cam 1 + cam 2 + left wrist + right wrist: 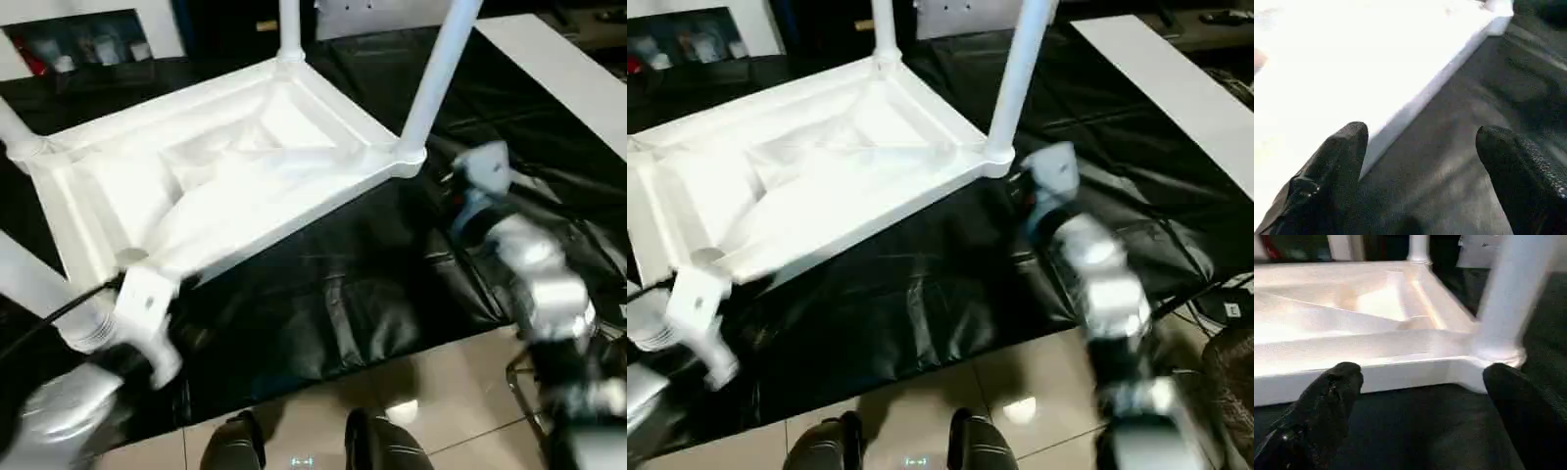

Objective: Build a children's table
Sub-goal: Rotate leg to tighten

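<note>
The children's table lies upside down on black cloth, its ribbed white underside (pixel 225 166) facing up. Legs stand in the far corner (pixel 290 29), the right corner (pixel 436 69) and the left corner (pixel 12 129). The near-left corner holds a white leg (pixel 44 294) too, its ribbed end beside my left wrist (pixel 147 305). My left gripper (pixel 1422 132) is open at the top's near rim (pixel 1420 98), holding nothing. My right gripper (pixel 1422 369) is open just short of the right corner and the foot of its leg (pixel 1503 333), with nothing between its fingers.
A glass-fronted white cabinet (pixel 78 44) stands at the back left. A long white panel (pixel 558 59) lies at the back right. The black cloth (pixel 323 304) ends at tiled floor (pixel 451 392), where my feet (pixel 294 446) show. Cables (pixel 1225 304) trail at the right.
</note>
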Controlling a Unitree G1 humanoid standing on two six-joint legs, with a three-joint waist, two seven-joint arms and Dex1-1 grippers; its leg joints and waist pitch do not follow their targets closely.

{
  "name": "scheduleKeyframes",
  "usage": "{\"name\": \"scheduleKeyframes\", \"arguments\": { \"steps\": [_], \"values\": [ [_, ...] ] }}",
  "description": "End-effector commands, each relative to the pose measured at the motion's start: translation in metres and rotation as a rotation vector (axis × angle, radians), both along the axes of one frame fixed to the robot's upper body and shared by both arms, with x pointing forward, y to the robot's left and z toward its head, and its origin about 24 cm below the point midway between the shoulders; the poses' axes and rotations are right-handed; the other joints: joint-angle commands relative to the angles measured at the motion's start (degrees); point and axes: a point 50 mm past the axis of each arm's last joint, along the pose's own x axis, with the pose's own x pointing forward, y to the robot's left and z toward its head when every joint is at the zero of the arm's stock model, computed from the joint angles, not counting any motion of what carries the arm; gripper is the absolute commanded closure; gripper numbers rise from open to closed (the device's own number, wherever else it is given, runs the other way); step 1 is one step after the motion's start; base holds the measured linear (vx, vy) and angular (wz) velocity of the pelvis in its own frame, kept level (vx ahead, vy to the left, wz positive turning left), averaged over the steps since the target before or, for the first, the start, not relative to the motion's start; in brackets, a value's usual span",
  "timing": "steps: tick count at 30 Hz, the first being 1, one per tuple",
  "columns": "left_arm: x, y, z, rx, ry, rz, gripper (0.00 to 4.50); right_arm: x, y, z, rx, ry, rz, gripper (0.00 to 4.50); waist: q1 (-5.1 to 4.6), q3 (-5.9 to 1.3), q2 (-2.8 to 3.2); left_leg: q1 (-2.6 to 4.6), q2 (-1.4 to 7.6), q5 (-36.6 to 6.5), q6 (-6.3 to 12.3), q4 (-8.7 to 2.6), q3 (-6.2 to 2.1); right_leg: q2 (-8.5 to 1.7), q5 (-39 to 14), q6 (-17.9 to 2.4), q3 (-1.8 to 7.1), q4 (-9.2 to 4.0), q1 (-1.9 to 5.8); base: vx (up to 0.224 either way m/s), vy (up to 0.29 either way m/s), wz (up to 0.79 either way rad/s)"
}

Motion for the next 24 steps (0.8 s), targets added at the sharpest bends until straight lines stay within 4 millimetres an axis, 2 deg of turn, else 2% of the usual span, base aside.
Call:
{"name": "scheduleKeyframes", "arguments": {
  "steps": [1, 2, 3, 4, 5, 6, 7, 8, 9, 10, 11, 12, 13, 14, 15, 16, 17, 18, 19, 20, 21, 22, 23, 24],
  "values": [
    [0.002, -0.012, -0.004, 0.021, 0.000, -0.028, 0.41, -0.020, 0.021, -0.001, -0.002, -0.002, 0.092, 0.00, 0.18, -4.72, 0.15, 1.07, 1.19, -18.3, 2.00, -3.67, -0.26, -2.84, -27.2, -3.0, 2.58, -5.47, 2.52, 0.000, 0.000, 0.00],
    [0.002, -0.012, -0.004, 0.021, 0.000, -0.028, 0.41, -0.020, 0.021, -0.001, -0.002, -0.002, 0.092, 0.00, 0.04, -4.65, 0.05, 0.80, 1.11, -18.5, 1.88, -3.76, -0.40, -2.91, -27.9, -2.7, 2.45, -5.46, 2.68, 0.000, 0.000, 0.00],
    [0.006, -0.019, -0.002, 0.031, -0.025, -0.028, 0.41, -0.031, 0.028, -0.008, 0.016, 0.002, 0.093, 0.00, 0.69, -4.41, 0.23, -2.55, 0.11, -18.3, 3.23, -4.97, -3.14, -4.31, -28.2, -3.3, -0.07, -3.98, 5.42, 0.000, 0.000, 0.00],
    [0.006, -0.019, -0.002, 0.031, -0.025, -0.028, 0.41, -0.031, 0.028, -0.008, 0.016, 0.002, 0.093, 0.00, -0.36, -4.78, 1.00, -2.10, 0.68, -18.6, 3.82, -4.92, -4.73, -3.55, -24.9, -3.8, -1.44, -4.40, 4.61, -0.017, -0.009, 0.20],
    [0.008, -0.022, -0.002, 0.030, -0.032, -0.020, 0.41, -0.035, 0.030, -0.010, 0.022, 0.009, 0.088, 0.00, -0.66, -4.93, 1.84, -1.81, 0.98, -19.9, 3.77, -4.71, -5.75, -3.39, -22.8, -5.2, -2.10, -4.08, 4.68, 0.008, -0.024, 0.50],
    [0.011, -0.024, -0.005, 0.031, -0.004, 0.000, 0.41, -0.041, 0.032, -0.014, 0.025, 0.018, 0.084, 0.00, -1.56, -4.80, 3.71, -0.45, 4.29, -24.3, 4.79, -6.63, -10.94, -0.97, -14.1, -10.2, -3.37, -1.11, 4.18, 0.008, -0.024, 0.50],
    [0.011, -0.024, -0.008, 0.032, 0.016, 0.009, 0.41, -0.044, 0.032, -0.013, 0.022, 0.025, 0.080, 0.00, -1.83, -4.48, 4.01, -0.02, 5.00, -25.7, 5.86, -7.38, -12.89, -0.32, -13.3, -11.3, -3.23, 0.78, 3.72, 0.029, -0.060, 0.54],
    [0.011, -0.024, -0.008, 0.032, 0.016, 0.009, 0.41, -0.044, 0.032, -0.013, 0.022, 0.025, 0.080, 0.00, -2.09, -4.25, 4.09, 0.35, 4.95, -26.3, 7.23, -7.50, -14.01, -0.15, -13.6, -12.2, -2.79, 1.86, 3.23, 0.009, -0.101, 0.60],
    [0.012, -0.025, -0.010, 0.032, 0.030, 0.014, 0.41, -0.045, 0.032, -0.013, 0.021, 0.029, 0.077, 0.00, -1.96, -3.93, 3.99, -0.02, 3.33, -28.1, 8.12, -7.46, -14.58, -0.63, -14.4, -14.5, -1.49, 2.67, 3.16, 0.009, -0.101, 0.60],
    [0.011, -0.025, -0.011, 0.024, 0.033, 0.020, 0.41, -0.049, 0.032, -0.012, 0.034, 0.039, 0.069, 0.00, -0.99, -3.52, 2.53, -2.53, -1.08, -28.3, 5.02, -4.81, -11.42, -3.57, -18.3, -15.7, 0.46, -1.17, 3.66, -0.008, -0.151, 0.73],
    [0.011, -0.026, -0.009, 0.029, 0.019, 0.017, 0.41, -0.052, 0.031, -0.012, 0.049, 0.050, 0.061, 0.00, -0.28, -3.65, 1.28, -3.13, -3.77, -24.6, 3.59, -1.90, -9.15, -6.11, -28.0, -12.6, 0.95, -4.20, 4.18, -0.024, -0.158, 0.61],
    [0.011, -0.027, -0.009, 0.048, 0.006, 0.003, 0.41, -0.056, 0.030, -0.012, 0.070, 0.062, 0.048, 0.00, 0.12, -3.47, -0.60, -2.22, -4.11, -10.7, 3.85, 4.97, -5.88, -11.07, -48.1, -3.8, 1.11, -8.67, 4.56, -0.024, -0.158, 0.61],
    [0.010, -0.027, -0.010, 0.071, 0.010, -0.003, 0.41, -0.057, 0.029, -0.013, 0.074, 0.068, 0.031, 0.00, 1.13, -3.34, 0.08, -3.48, -3.60, -5.2, 4.84, 6.87, -5.83, -12.87, -52.8, 2.4, 3.53, -9.24, 4.99, -0.025, -0.135, 0.44],
    [0.010, -0.027, -0.011, 0.089, 0.008, -0.006, 0.41, -0.058, 0.028, -0.014, 0.072, 0.076, 0.018, 0.00, 1.21, -3.16, -0.03, -3.47, -3.01, -5.5, 5.07, 7.22, -5.97, -13.78, -52.8, 2.7, 3.64, -8.85, 5.08, -0.007, -0.095, 0.32],
    [0.009, -0.027, -0.012, 0.091, 0.005, -0.005, 0.41, -0.058, 0.028, -0.014, 0.072, 0.075, 0.007, 0.00, 1.62, -2.89, -0.04, -2.47, -2.33, -7.2, 4.86, 4.88, -5.76, -12.09, -50.1, 0.5, 4.87, -7.72, 6.39, -0.007, -0.095, 0.32],
    [0.009, -0.027, -0.012, 0.091, 0.005, -0.005, 0.41, -0.058, 0.028, -0.014, 0.072, 0.075, 0.007, 0.00, 2.02, -3.36, 0.56, -1.77, -0.99, -7.6, 6.26, 2.15, -5.76, -10.68, -40.3, -4.4, 4.40, -6.71, 7.46, 0.000, 0.000, 0.00],
    [0.006, -0.027, -0.011, 0.068, -0.003, -0.005, 0.41, -0.059, 0.028, -0.016, 0.053, 0.084, 0.015, 0.00, 1.89, -3.89, 0.91, -0.31, -0.43, -6.1, 7.25, 0.58, -5.49, -8.73, -34.2, -6.8, 2.92, -6.31, 6.81, 0.000, 0.000, 0.00],
    [0.002, -0.027, -0.011, 0.039, -0.003, -0.014, 0.41, -0.060, 0.029, -0.019, 0.033, 0.103, 0.035, 0.00, 0.87, -4.41, 2.25, 0.85, 1.36, -4.4, 9.22, -1.32, -5.91, -4.55, -22.4, -9.5, 0.19, -4.24, 5.24, 0.000, 0.000, 0.00],
    [-0.001, -0.027, -0.011, 0.027, 0.000, -0.024, 0.41, -0.060, 0.029, -0.020, 0.041, 0.114, 0.046, 0.00, -0.22, -5.31, 3.11, 1.35, 3.67, -3.3, 10.05, -1.45, -7.35, -3.82, -12.0, -10.4, -0.25, -2.57, 5.29, 0.000, 0.000, 0.00],
    [-0.003, -0.026, -0.012, 0.022, 0.003, -0.025, 0.41, -0.062, 0.030, -0.019, 0.052, 0.120, 0.058, 0.00, -0.57, -5.44, 3.22, 1.13, 4.17, -4.6, 10.47, -1.57, -7.43, -4.32, -6.6, -10.8, 0.11, -2.27, 5.32, 0.000, 0.000, 0.00],
    [-0.005, -0.025, -0.013, 0.020, 0.015, -0.019, 0.41, -0.063, 0.031, -0.019, 0.058, 0.122, 0.072, 0.00, -0.50, -5.32, 2.99, 0.92, 3.92, -6.7, 10.15, -1.57, -7.08, -4.78, -6.2, -11.3, 0.48, -2.37, 5.37, 0.000, 0.000, 0.00],
    [-0.009, -0.017, -0.017, 0.038, 0.035, 0.032, 0.41, -0.067, 0.035, -0.018, 0.062, 0.107, 0.126, 0.00, -0.53, -4.94, 2.57, 0.40, 3.01, -11.6, 8.70, -1.80, -6.36, -5.56, -9.3, -11.9, 0.87, -2.98, 5.74, 0.000, 0.000, 0.00],
    [-0.010, -0.015, -0.017, 0.043, 0.036, 0.043, 0.41, -0.068, 0.035, -0.017, 0.065, 0.107, 0.135, 0.00, -0.57, -4.76, 2.41, 0.11, 2.55, -14.3, 7.71, -1.88, -5.99, -5.84, -12.6, -11.7, 0.92, -3.36, 6.05, 0.000, 0.000, 0.00],
    [-0.012, -0.008, -0.019, 0.070, 0.036, 0.098, 0.41, -0.071, 0.038, -0.017, 0.081, 0.111, 0.180, 0.00, -0.72, -4.02, 1.88, -0.27, 1.56, -18.3, 5.86, -1.99, -5.40, -6.17, -22.7, -8.8, 0.91, -4.66, 6.21, 0.000, 0.000, 0.00]
  ]
}}
